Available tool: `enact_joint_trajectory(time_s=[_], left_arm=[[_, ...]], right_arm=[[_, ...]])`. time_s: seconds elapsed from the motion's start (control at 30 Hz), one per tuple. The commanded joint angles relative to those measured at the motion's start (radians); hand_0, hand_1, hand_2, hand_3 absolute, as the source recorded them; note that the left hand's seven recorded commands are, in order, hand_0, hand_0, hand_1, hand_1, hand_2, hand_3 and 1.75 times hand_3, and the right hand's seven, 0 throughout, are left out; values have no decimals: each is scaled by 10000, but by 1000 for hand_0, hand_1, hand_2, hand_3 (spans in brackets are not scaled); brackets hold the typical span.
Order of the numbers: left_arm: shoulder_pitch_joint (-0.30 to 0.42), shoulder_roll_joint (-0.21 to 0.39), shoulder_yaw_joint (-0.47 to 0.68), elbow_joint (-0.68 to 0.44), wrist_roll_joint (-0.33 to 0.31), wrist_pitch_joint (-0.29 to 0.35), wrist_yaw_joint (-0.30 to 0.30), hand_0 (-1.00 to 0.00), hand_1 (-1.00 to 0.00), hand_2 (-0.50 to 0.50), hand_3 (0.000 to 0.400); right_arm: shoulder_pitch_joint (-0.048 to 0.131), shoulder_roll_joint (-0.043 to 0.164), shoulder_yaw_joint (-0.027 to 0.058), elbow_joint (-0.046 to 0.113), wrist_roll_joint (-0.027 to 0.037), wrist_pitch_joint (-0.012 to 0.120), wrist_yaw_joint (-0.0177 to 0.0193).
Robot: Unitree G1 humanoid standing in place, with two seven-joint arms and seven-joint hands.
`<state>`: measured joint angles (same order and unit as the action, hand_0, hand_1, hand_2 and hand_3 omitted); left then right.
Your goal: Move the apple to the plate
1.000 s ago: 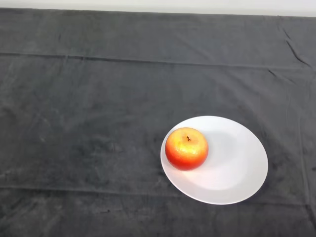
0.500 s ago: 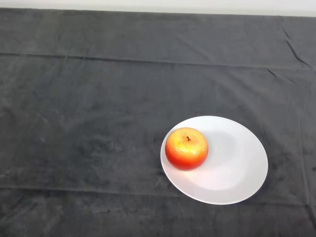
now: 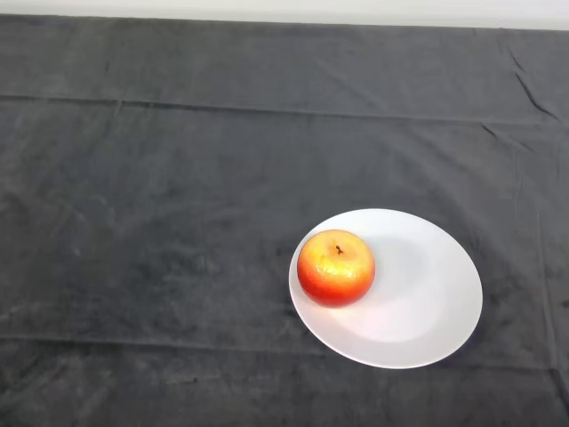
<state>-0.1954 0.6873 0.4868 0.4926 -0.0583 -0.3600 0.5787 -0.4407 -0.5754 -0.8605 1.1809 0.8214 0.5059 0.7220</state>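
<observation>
A red and yellow apple [image 3: 335,267] sits upright, stem up, on the left part of a white round plate [image 3: 427,302]. The plate lies on the dark cloth at the lower right of the head view.
The dark cloth [image 3: 160,196] covers the whole table, with creases running across it. The table's far edge [image 3: 284,20] runs along the top of the view.
</observation>
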Motion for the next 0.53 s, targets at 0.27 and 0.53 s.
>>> enact_joint_trajectory(time_s=[0.27,0.53], left_arm=[[-495,-307,503,243,142,-3,-138,0,0,0,0],[-539,-338,566,285,193,-6,-202,0,0,0,0]], right_arm=[[129,-288,-165,65,83,-4,26],[129,-287,-165,64,83,-4,26]])
